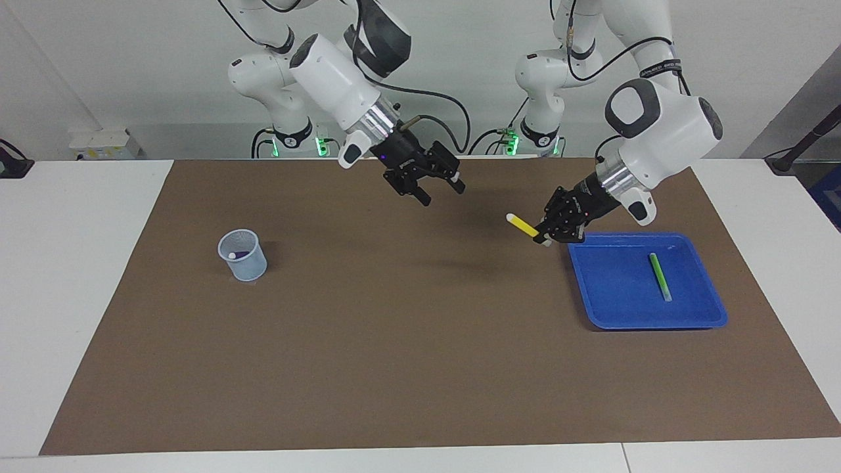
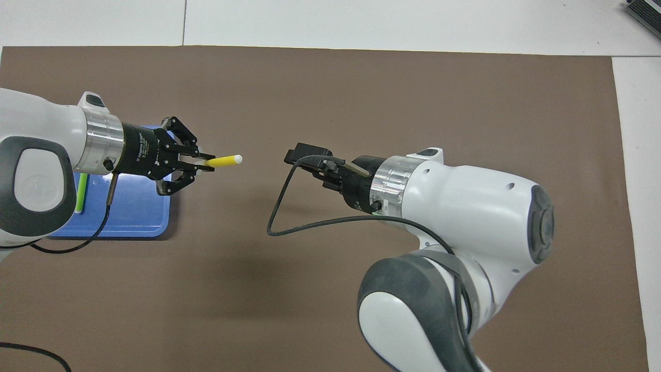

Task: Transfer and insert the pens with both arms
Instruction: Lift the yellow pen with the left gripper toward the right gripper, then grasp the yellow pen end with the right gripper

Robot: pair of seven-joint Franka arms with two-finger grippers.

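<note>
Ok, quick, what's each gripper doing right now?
Left gripper: shut on the yellow pen, over the mat beside the tray.
Right gripper: open, holding nothing, over the mat.

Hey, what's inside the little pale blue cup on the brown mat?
Inside the pale blue cup lies the purple pen, its whitish cap end resting against the cup's inner wall. The cup's wall covers most of the pen's barrel. In the overhead view the right arm covers the cup.

Two high opposed views, shared table (image 1: 420,368)
</note>
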